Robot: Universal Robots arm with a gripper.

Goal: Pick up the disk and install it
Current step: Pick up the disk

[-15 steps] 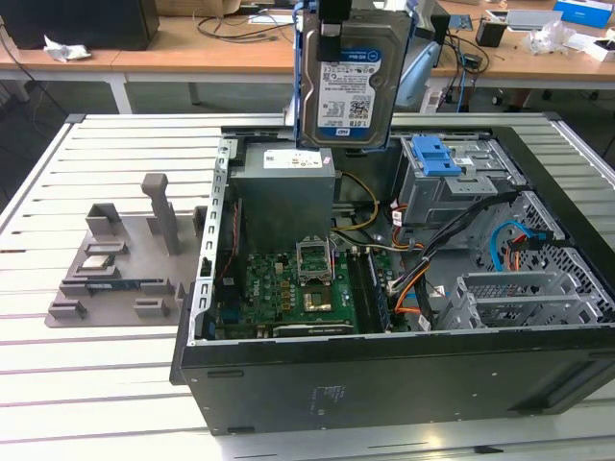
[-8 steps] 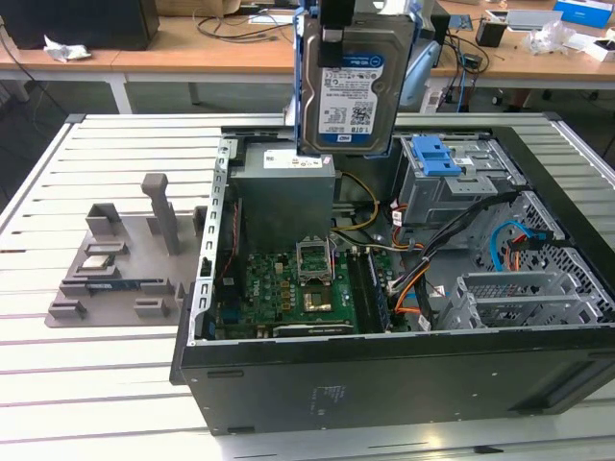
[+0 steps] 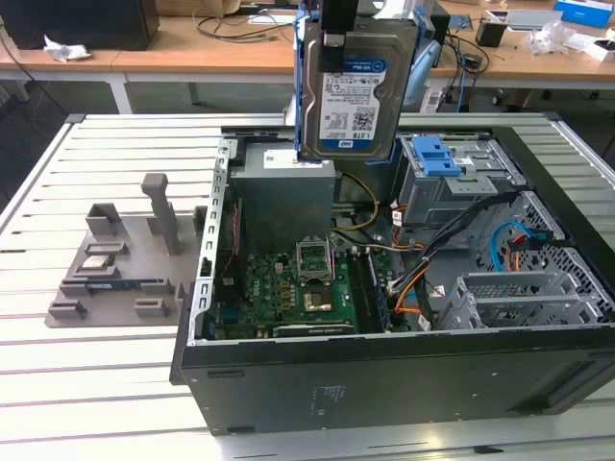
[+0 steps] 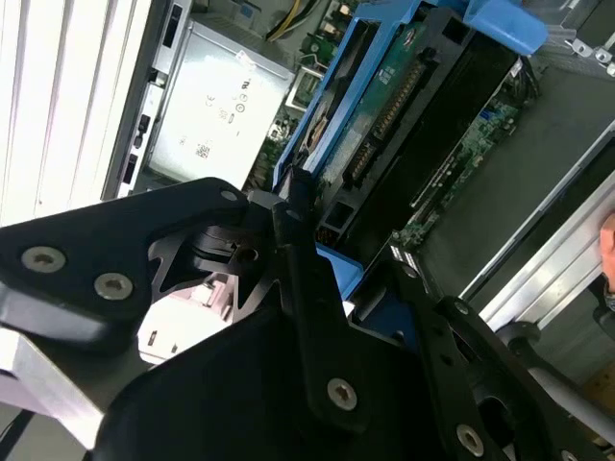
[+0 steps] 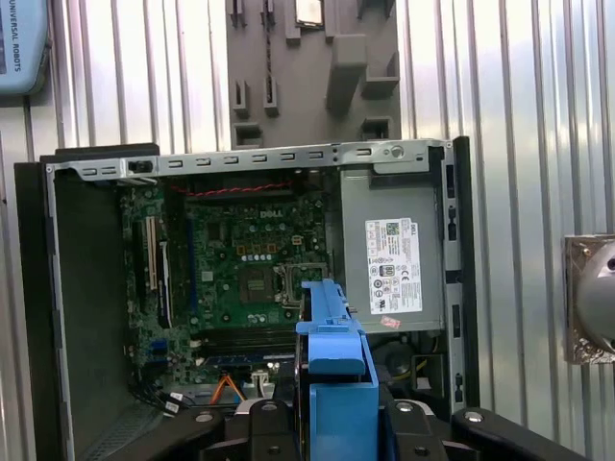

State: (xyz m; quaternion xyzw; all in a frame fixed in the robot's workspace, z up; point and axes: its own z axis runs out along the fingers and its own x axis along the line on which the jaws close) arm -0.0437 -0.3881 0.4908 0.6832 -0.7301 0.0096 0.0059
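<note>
The gripper (image 3: 338, 34) has its jaws clamped on the disk (image 3: 357, 91), upright above the case (image 3: 384, 379). If that top grip slips, it drops onto the motherboard (image 3: 283, 283) or snags cables (image 3: 461, 226).

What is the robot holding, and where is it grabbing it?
The gripper holds the disk by its top edge, hanging upright above the open computer case.

Matte black gripper (image 4: 346, 235), second wrist view: flat angular links and straight bar fingers (image 4: 307, 317), pinned at each pivot by round silver screws (image 4: 340, 392). A rounded black link (image 4: 144, 240) bearing two such screws adjoins a pale silver metal block (image 4: 34, 379). In the first wrist view, matching screw heads (image 5: 468, 417) stud the same black links.
</note>
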